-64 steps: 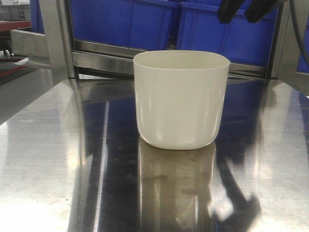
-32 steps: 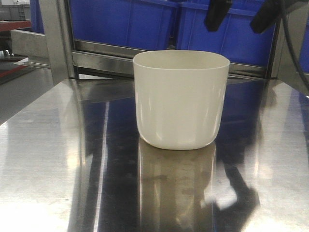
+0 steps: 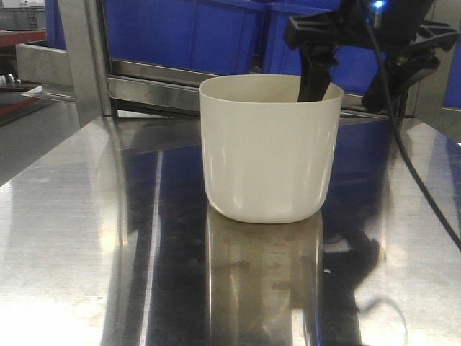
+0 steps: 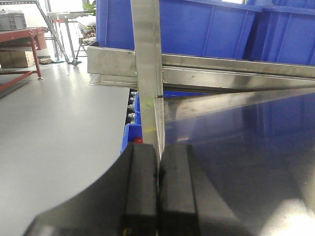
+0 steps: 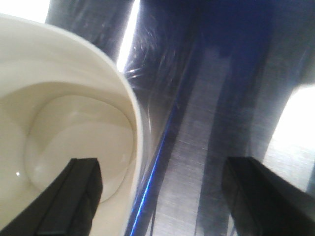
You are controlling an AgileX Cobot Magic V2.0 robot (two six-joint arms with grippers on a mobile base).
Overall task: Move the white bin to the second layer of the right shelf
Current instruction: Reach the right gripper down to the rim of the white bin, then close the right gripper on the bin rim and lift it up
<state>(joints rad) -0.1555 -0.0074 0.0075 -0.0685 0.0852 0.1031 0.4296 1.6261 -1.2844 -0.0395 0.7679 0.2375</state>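
The white bin [image 3: 268,148] stands upright on the steel tabletop [image 3: 94,259], near its middle. My right gripper [image 3: 347,85] is open and straddles the bin's right wall at the rim: one finger [image 3: 313,76] dips inside the mouth, the other [image 3: 382,86] hangs outside. In the right wrist view the bin [image 5: 59,123] fills the left, with my right gripper [image 5: 165,196] astride its wall, not touching it. My left gripper [image 4: 157,187] is shut and empty at the table's left edge, far from the bin. The roller shelf level is partly in view.
Blue crates [image 3: 187,32] sit on a steel rack behind the table, behind a steel front bar [image 3: 155,90]. A steel post [image 3: 83,58] stands at the back left, close ahead of my left gripper [image 4: 145,73]. A black cable [image 3: 421,187] hangs at the right. Open floor [image 4: 54,128] lies left.
My right gripper has come down from above the bin and its fingers have stayed about as wide open; one finger now reaches into the bin's mouth. The bin has not moved.
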